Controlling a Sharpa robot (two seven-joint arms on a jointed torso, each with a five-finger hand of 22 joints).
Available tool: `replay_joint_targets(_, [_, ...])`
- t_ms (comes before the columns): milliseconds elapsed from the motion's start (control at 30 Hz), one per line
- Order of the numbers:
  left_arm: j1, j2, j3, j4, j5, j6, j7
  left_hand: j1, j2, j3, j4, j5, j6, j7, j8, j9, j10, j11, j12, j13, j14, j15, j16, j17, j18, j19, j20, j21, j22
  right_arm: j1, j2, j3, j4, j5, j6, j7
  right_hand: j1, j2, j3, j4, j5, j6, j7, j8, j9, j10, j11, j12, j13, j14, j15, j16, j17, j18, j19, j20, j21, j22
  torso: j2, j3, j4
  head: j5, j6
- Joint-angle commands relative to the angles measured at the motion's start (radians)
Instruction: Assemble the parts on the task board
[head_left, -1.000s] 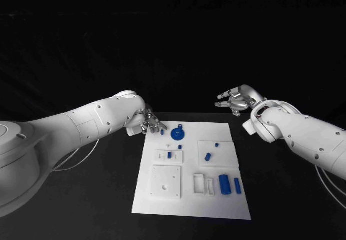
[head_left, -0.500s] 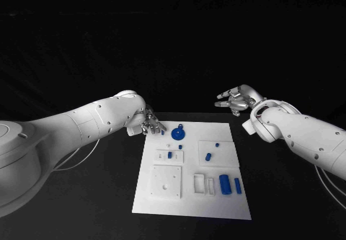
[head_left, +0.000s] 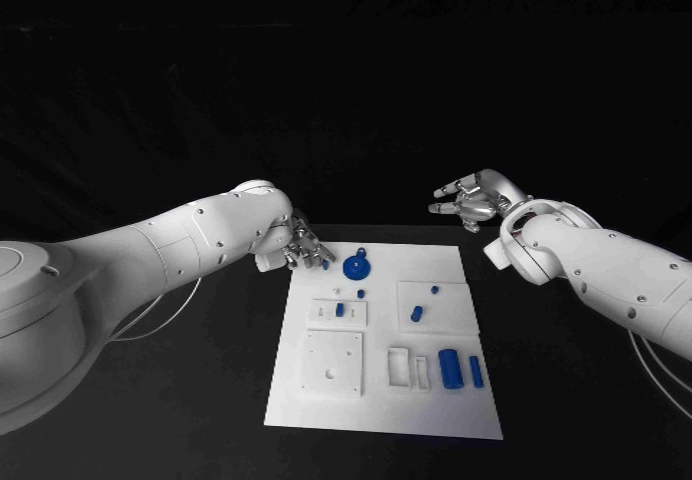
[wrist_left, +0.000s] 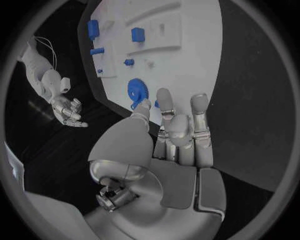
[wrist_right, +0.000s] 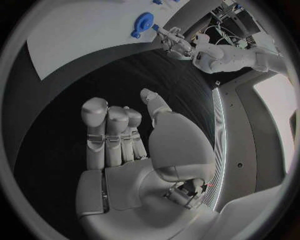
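Note:
The white task board (head_left: 454, 410) lies in the middle of the black table. A round blue gear-like part (head_left: 356, 267) sits near its far edge, with a small blue piece (head_left: 326, 264) just left of it. My left hand (head_left: 300, 246) hovers at the board's far left corner, fingers stretched toward the gear (wrist_left: 137, 91), the tips close to the small piece (wrist_left: 156, 104); nothing is gripped. My right hand (head_left: 470, 201) hangs over the bare table beyond the far right corner, its fingers empty (wrist_right: 125, 140).
More blue parts lie on the board: two pegs (head_left: 339, 310) in the left middle, two on the raised square plate (head_left: 415, 313), and two long bars (head_left: 449, 367) near the front right. White blocks (head_left: 332, 365) stand front left.
My left hand has stayed still. The right hand and the parts have stayed where they were.

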Motion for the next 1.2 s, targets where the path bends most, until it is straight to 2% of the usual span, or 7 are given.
replay_joint_targets(33, [-0.003,0.006,0.000,-0.004,0.013,0.019,0.015,0.006,0.011,-0.002,-0.006,-0.003,0.006,0.001,0.001,-0.002,0.036,0.003,-0.005,-0.001,-0.003,-0.001,0.007,0.001,-0.002,-0.003,0.001,0.003,0.018,0.000,0.001,0.000,0.001,-0.009,0.010,0.004,-0.009,-0.002,0.003,0.000,0.004,0.005,0.002,-0.003,-0.001,-0.001,-0.002,0.001,-0.001,0.000,-0.001,-0.002,0.000,0.011,0.026,0.003,-0.001,0.089,0.001,0.0002,-0.0009,0.001,0.000])
replay_joint_targets(567, [-0.009,0.013,-0.001,-0.027,0.014,0.014,0.022,0.071,0.063,0.036,-0.044,0.028,0.019,-0.006,0.003,0.004,0.038,-0.001,-0.004,-0.002,0.000,-0.001,0.010,0.004,-0.002,-0.003,0.003,0.006,0.018,0.000,0.000,0.000,0.003,-0.010,0.011,0.004,-0.011,-0.002,0.007,-0.001,0.004,0.006,0.002,-0.003,-0.002,0.001,-0.002,0.004,0.001,0.001,-0.001,-0.001,0.002,0.011,0.026,0.003,0.001,0.089,0.000,0.0004,-0.0005,-0.003,-0.003])
replay_joint_targets(733, [-0.009,0.010,-0.001,-0.023,0.028,0.002,0.025,0.094,0.079,0.054,-0.074,0.074,0.038,-0.016,0.008,0.037,0.040,-0.005,-0.003,-0.005,0.003,-0.002,0.015,0.010,-0.001,0.000,0.003,0.012,0.020,0.000,0.002,0.000,0.001,-0.010,0.012,0.004,-0.012,-0.002,0.007,0.000,0.004,0.007,0.002,-0.003,-0.001,0.001,-0.003,0.004,0.001,0.001,-0.001,-0.001,0.002,0.011,0.026,0.003,0.002,0.089,0.000,0.0005,0.0001,-0.003,-0.003])
replay_joint_targets(767, [-0.009,0.008,-0.001,-0.021,0.033,-0.003,0.026,0.088,0.081,0.055,-0.085,0.077,0.032,-0.017,0.002,0.092,0.040,-0.007,-0.002,-0.008,0.004,-0.004,0.017,0.012,-0.002,0.001,0.000,0.013,0.019,0.000,0.002,0.000,0.000,-0.010,0.013,0.005,-0.012,-0.002,0.007,0.001,0.004,0.007,0.002,-0.002,-0.001,0.001,-0.003,0.004,0.001,0.001,-0.001,-0.001,0.002,0.011,0.026,0.003,0.002,0.089,0.000,0.0006,0.0003,-0.003,-0.004])
replay_joint_targets(867, [-0.009,0.002,-0.001,-0.012,0.052,-0.019,0.028,0.094,0.085,0.067,-0.102,0.095,0.043,-0.024,0.007,0.157,0.042,-0.009,0.002,-0.012,0.007,-0.003,0.022,0.019,-0.004,0.003,0.001,0.018,0.021,0.000,0.002,0.000,-0.001,-0.010,0.014,0.005,-0.012,-0.002,0.007,0.001,0.004,0.007,0.002,-0.002,-0.001,0.001,-0.003,0.004,0.001,0.001,-0.001,-0.001,0.002,0.011,0.026,0.003,0.002,0.089,0.000,0.0009,0.0006,-0.002,-0.004])
replay_joint_targets(1067, [-0.009,-0.021,-0.001,0.022,0.095,-0.069,0.028,0.093,0.073,0.111,-0.151,0.199,0.071,-0.040,0.046,0.318,0.046,-0.021,0.021,-0.042,0.019,-0.007,0.031,0.039,-0.003,0.015,0.000,0.041,0.025,0.000,0.002,0.000,-0.003,-0.010,0.018,0.004,-0.012,-0.002,0.007,0.001,0.004,0.007,0.002,-0.002,-0.001,0.001,-0.003,0.004,0.001,0.001,-0.001,-0.001,0.002,0.011,0.026,0.003,0.002,0.089,-0.002,0.0008,0.0009,0.000,-0.006])
replay_joint_targets(1200, [-0.008,-0.051,-0.001,0.069,0.131,-0.112,0.021,0.058,0.054,0.161,-0.178,0.255,0.077,-0.046,0.036,0.434,0.047,-0.025,0.034,-0.050,0.029,-0.008,0.031,0.052,-0.003,0.024,-0.001,0.057,0.028,0.000,0.001,0.000,-0.005,-0.010,0.020,0.004,-0.012,-0.002,0.007,0.001,0.005,0.007,0.002,-0.002,-0.001,0.001,-0.003,0.003,0.000,0.001,-0.001,-0.002,0.002,0.011,0.026,0.003,0.001,0.089,-0.003,0.0011,0.0030,0.000,-0.005])
